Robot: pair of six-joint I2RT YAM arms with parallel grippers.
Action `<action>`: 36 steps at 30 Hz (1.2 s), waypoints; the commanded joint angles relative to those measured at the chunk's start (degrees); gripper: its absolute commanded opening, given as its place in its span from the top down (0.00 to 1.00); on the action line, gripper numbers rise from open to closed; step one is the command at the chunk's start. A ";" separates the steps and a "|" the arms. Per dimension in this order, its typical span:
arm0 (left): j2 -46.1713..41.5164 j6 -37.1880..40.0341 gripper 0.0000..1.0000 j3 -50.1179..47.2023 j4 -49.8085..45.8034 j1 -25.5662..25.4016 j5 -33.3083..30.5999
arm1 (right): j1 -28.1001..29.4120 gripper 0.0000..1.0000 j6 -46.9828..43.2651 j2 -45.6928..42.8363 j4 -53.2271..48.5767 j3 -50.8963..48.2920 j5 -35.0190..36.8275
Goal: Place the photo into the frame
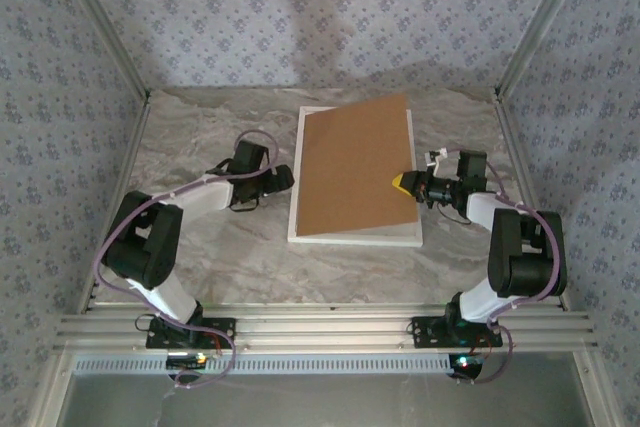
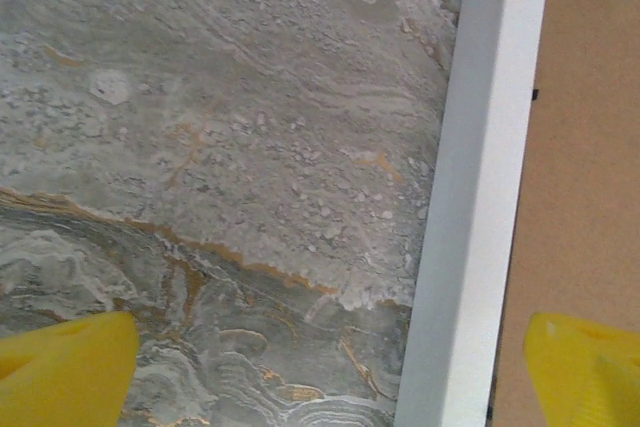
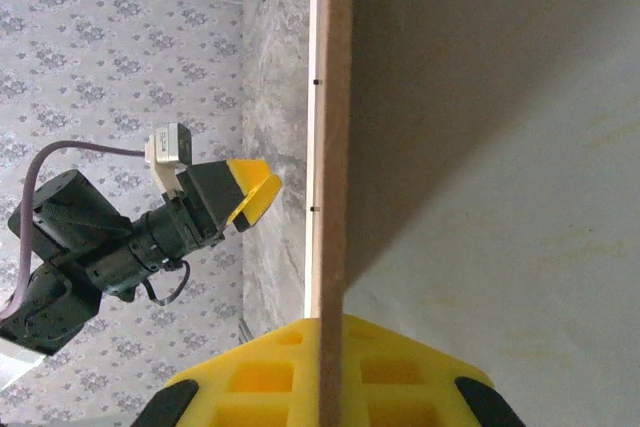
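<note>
Marbled table (image 1: 230, 247), brown board (image 1: 355, 167) seemingly over frame (image 1: 380, 237)

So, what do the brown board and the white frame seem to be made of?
The brown board looks like thin hardboard or fibreboard: matte, uniform tan, with a thin raw edge. The frame looks smooth, white-painted, perhaps wood or plastic; the coating hides which.

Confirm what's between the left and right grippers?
In the top view, the white frame and the brown backing board tilted over it; the right gripper pinches the board's edge, the left gripper stands open.
</note>
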 commanded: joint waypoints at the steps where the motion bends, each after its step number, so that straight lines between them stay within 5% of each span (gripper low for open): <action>1: 0.76 -1.15 0.01 -0.14 1.26 -0.32 0.92 | -0.14 1.00 -0.18 0.70 5.18 0.05 -0.91; 36: 2.34 -1.58 0.01 -0.06 1.70 -1.29 2.10 | 1.50 1.00 4.03 3.72 13.28 -1.22 -0.32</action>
